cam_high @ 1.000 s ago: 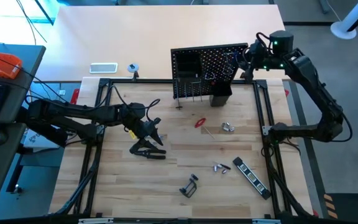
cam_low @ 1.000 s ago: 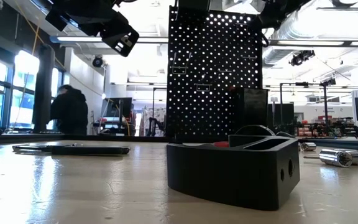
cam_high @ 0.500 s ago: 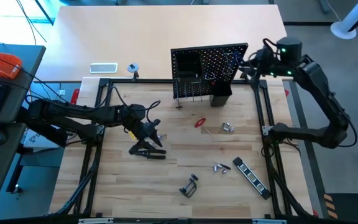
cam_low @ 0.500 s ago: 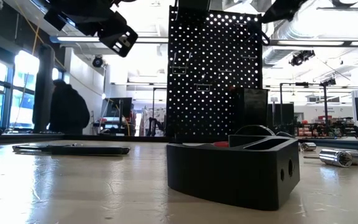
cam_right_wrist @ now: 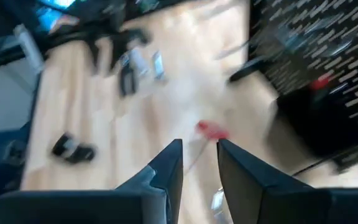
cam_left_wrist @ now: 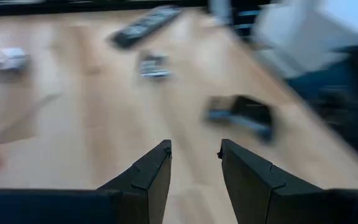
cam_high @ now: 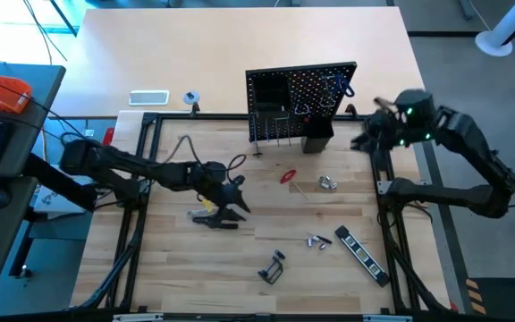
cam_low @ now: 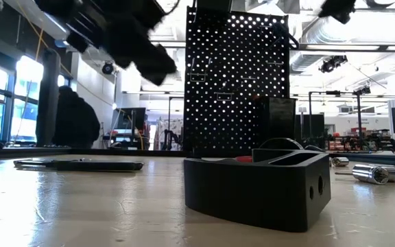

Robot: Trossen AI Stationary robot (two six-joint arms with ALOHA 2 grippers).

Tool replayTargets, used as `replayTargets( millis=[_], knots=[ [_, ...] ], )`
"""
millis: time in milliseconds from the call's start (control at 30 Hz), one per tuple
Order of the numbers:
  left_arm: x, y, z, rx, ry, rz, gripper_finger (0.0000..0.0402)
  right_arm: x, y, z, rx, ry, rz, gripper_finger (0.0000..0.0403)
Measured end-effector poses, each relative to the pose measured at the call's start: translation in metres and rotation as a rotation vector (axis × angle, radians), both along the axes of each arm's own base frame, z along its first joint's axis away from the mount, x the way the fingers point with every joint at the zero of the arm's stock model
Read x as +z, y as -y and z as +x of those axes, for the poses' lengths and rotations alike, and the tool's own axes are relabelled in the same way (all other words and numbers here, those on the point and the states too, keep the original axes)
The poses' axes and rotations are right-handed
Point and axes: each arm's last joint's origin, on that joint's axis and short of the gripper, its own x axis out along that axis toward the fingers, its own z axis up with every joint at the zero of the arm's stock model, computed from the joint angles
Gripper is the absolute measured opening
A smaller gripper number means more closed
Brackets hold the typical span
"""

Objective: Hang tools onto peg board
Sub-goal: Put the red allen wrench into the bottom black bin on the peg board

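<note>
Peg board stands upright at the far edge of the wooden table, a few tools already on its hooks, a small black bin at its foot. Loose tools lie flat on the table: red-handled screwdriver near the board, black pliers left of centre, black clamp and striped bar toward the near side.

Left gripper is well above the table, its fingers past the pliers, fingers parted with a narrow gap, empty. Right gripper hangs beside the board's right edge, fingers likewise slightly apart, nothing between them.

Risks, judged: with so narrow a gap the left gripper could push the pliers aside instead of straddling them; the right arm sits close enough to knock the board.
</note>
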Motion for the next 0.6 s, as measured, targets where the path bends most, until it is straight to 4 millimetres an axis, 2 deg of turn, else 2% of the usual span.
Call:
replayTargets(
  millis=[133,233,433,500,600],
  knots=[
    [-0.024,-0.009,0.019,0.153,0.027,0.07,0.0133,-0.041,-0.01,0.005,0.03,-0.05,0.116,0.0094],
    [-0.042,-0.02,0.03,0.258,0.051,0.065,0.0133,-0.079,-0.016,0.012,0.038,-0.087,0.179,0.0094],
    [-0.077,-0.034,0.045,0.473,0.074,0.084,0.0133,-0.147,-0.029,0.024,0.062,-0.086,0.226,0.0094],
    [-0.086,-0.035,0.051,0.492,0.067,0.093,0.0133,-0.162,-0.033,0.028,0.068,-0.06,0.228,0.0094],
    [-0.094,-0.036,0.065,0.496,0.061,0.087,0.0133,-0.17,-0.039,0.036,0.062,-0.013,0.211,0.0094]
  ],
)
